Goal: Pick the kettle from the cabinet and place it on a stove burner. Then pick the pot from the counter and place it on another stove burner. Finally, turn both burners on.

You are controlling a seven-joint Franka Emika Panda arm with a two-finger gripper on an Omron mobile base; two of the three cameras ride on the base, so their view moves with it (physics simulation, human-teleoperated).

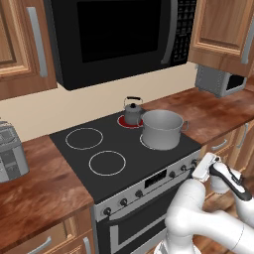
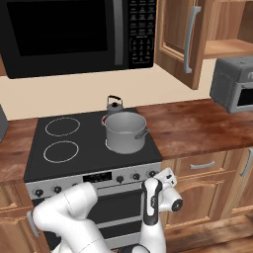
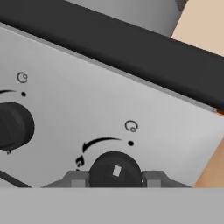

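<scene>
The small dark kettle (image 1: 133, 111) (image 2: 114, 106) stands on the back right burner (image 1: 123, 122) (image 2: 105, 119), which glows red. In front of it the wide grey pot (image 1: 162, 129) (image 2: 125, 132) sits on the front right burner. My gripper (image 1: 195, 162) (image 2: 161, 174) (image 3: 114, 178) is low at the right end of the stove's front panel. Its fingers close in on both sides of the rightmost black knob (image 3: 114, 169). A second knob (image 3: 13, 126) lies further left on the panel. The cabinet (image 2: 184, 39) stands open at the upper right.
The two left burners (image 1: 84, 138) (image 1: 107, 162) hold nothing. A black microwave (image 2: 74, 34) hangs over the cooktop. A toaster oven (image 2: 234, 84) stands on the counter (image 2: 197, 126) to the right, a toaster (image 1: 10, 154) on the left.
</scene>
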